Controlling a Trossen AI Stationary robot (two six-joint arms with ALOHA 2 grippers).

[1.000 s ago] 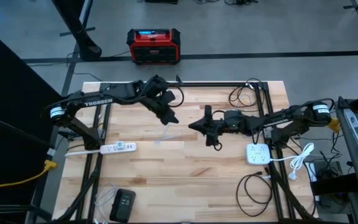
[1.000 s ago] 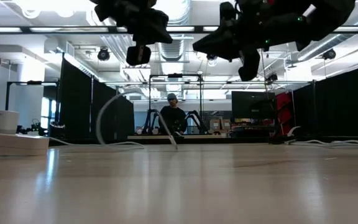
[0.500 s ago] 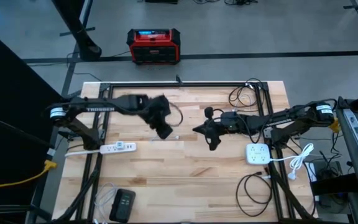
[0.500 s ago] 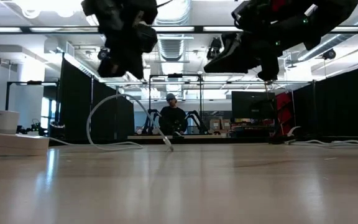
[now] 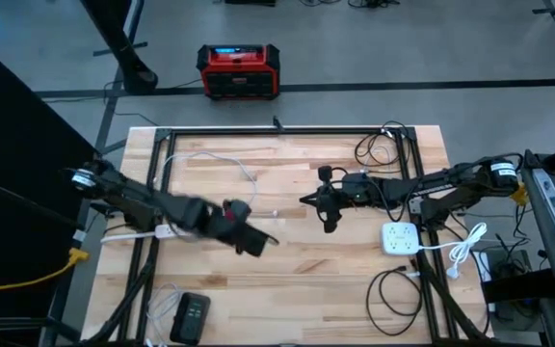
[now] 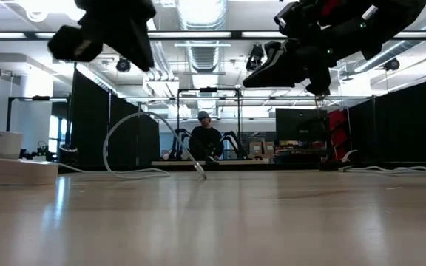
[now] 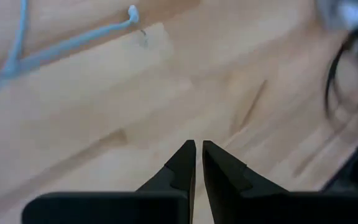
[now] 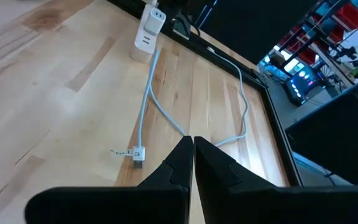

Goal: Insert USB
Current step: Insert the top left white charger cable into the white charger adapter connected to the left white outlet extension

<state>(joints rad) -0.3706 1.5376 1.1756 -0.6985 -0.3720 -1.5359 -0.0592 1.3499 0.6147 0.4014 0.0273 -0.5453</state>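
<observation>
High view: the white USB cable [image 5: 249, 180] lies loose on the desk [image 5: 355, 289], its plug [image 5: 275, 213] between the left hand [image 5: 255, 243] and right hand [image 5: 328, 218], both pinched nearly closed and empty. Risk, as a judgement: narrow fingers descending may nudge the unsecured plug aside, since nothing restrains the cable.

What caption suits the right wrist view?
Shut right pincer hovers above white USB cable, its plug lying loose on the wooden table.

From above, the left gripper [image 5: 251, 241] is smeared with blur just left of the table's [image 5: 335, 280] middle, its fingers unreadable there. The low camera cuts both arms off at the top edge. The left wrist camera shows the white cable [image 7: 67, 43] blurred, its plug end [image 7: 132, 12] too soft to make out, and a dark blurred shape [image 7: 353, 68] at the edge.
</observation>
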